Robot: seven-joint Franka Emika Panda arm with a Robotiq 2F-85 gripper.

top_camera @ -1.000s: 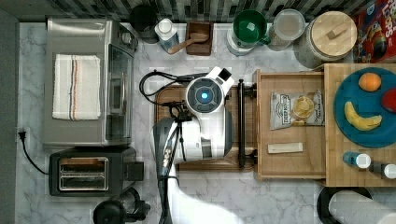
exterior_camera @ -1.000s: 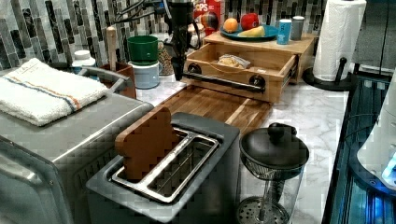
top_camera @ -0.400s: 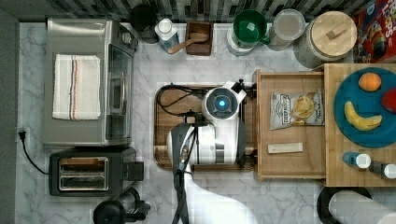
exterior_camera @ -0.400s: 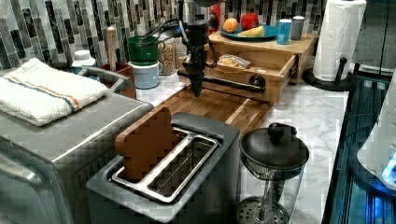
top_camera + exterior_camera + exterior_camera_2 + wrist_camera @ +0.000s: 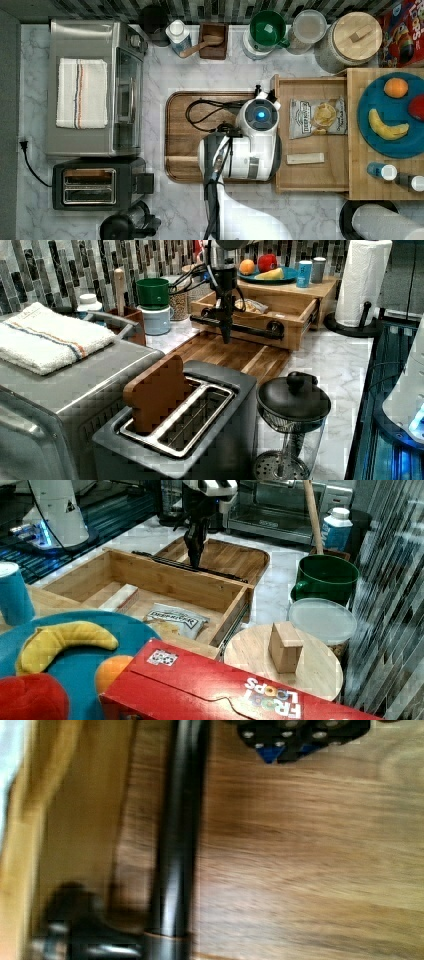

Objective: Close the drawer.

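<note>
The light-wood drawer [image 5: 320, 175] stands pulled out from under the butcher-block slab; on its floor lie a chip bag [image 5: 317, 117] and a pale wooden stick [image 5: 305, 158]. Its black bar handle [image 5: 250, 329] runs along the front over the walnut cutting board [image 5: 190, 145]. My gripper [image 5: 226, 337] points straight down, shut with nothing in it, its tip on the board side of the handle near one end. In the right view the gripper [image 5: 194, 560] hangs just outside the handle [image 5: 220, 573]. The wrist view has the handle [image 5: 177, 840] close beside the gripper [image 5: 295, 740].
A blue plate of fruit [image 5: 395, 115] and small bottles [image 5: 382, 171] sit on the slab above the drawer. A toaster oven [image 5: 92, 87], toaster [image 5: 95, 186] and french press [image 5: 292, 410] stand around the board. A green cup [image 5: 267, 30] and jars line the back wall.
The gripper has travelled toward the top view's right across the cutting board and dropped lower, ending right at the drawer's handle. The drawer looks just as far out.
</note>
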